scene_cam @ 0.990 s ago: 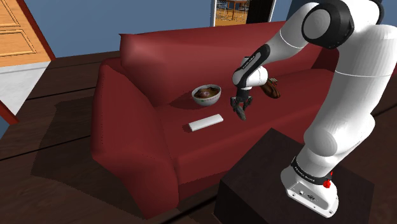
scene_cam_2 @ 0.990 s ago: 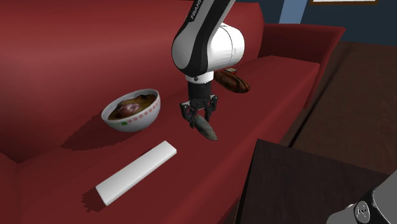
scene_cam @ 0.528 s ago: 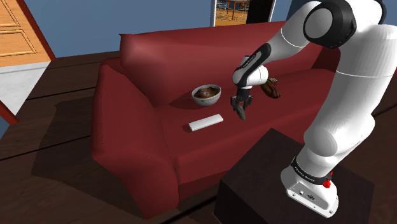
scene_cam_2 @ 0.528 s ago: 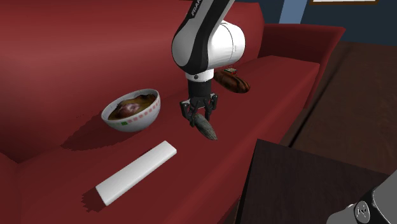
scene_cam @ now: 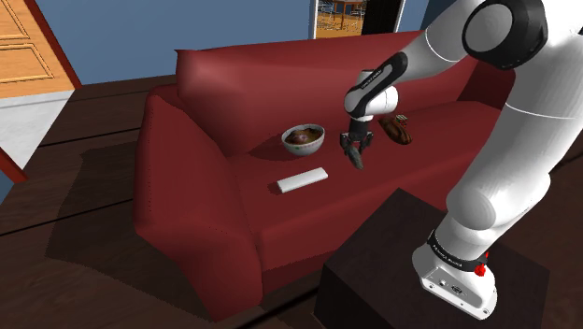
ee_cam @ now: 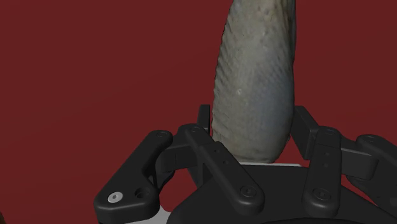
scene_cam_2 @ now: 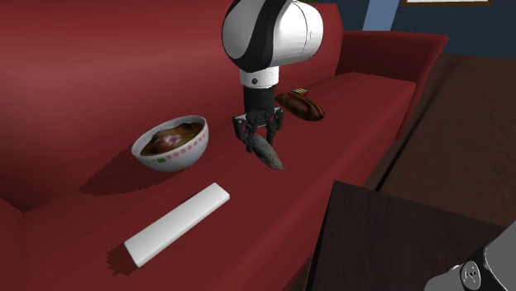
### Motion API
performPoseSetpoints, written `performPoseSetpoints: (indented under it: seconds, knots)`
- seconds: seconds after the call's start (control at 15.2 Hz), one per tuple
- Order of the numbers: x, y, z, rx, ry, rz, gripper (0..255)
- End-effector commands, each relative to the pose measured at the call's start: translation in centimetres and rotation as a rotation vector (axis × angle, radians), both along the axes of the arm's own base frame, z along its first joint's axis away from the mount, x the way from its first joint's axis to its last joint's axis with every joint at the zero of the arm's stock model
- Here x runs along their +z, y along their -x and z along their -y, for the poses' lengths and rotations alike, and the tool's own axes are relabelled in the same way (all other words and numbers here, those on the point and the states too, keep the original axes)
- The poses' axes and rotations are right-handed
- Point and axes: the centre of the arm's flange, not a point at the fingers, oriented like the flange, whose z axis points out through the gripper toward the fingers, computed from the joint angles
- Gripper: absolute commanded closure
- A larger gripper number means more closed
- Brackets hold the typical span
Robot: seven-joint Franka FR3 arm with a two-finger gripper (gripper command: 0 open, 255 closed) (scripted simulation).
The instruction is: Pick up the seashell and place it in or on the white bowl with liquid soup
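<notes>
My black gripper (scene_cam: 352, 147) (scene_cam_2: 259, 139) hangs above the red sofa seat, shut on a long grey-green seashell (scene_cam: 356, 159) (scene_cam_2: 268, 155) that points down and slightly aslant. In the wrist view the seashell (ee_cam: 254, 83) stands clasped between both fingers of the gripper (ee_cam: 251, 127), with red cushion behind it. The white bowl (scene_cam: 304, 139) (scene_cam_2: 170, 144) holds brown soup and sits on the seat, a short way to the second exterior view's left of the gripper. The shell hangs clear of the cushion.
A flat white bar (scene_cam: 302, 178) (scene_cam_2: 177, 223) lies on the seat in front of the bowl. A brown object (scene_cam: 394, 128) (scene_cam_2: 300, 106) rests on the cushion behind the gripper. The sofa backrest (scene_cam: 280, 75) rises beyond. The dark stand (scene_cam: 392, 252) is at the front.
The arm has lifted, carrying the seashell higher above the seat. The grip has stayed the same, and the bowl and the bar have not moved.
</notes>
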Motion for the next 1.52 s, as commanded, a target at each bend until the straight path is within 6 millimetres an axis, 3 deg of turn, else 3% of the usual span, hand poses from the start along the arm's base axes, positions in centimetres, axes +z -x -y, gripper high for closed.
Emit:
performPoseSetpoints:
  seconds: [0.0,1.45]
  knots:
    - [1.1,0.0,0.0,0.000,0.000,-0.001,255]
    - [12.7,0.0,0.0,0.000,0.000,-0.001,255]
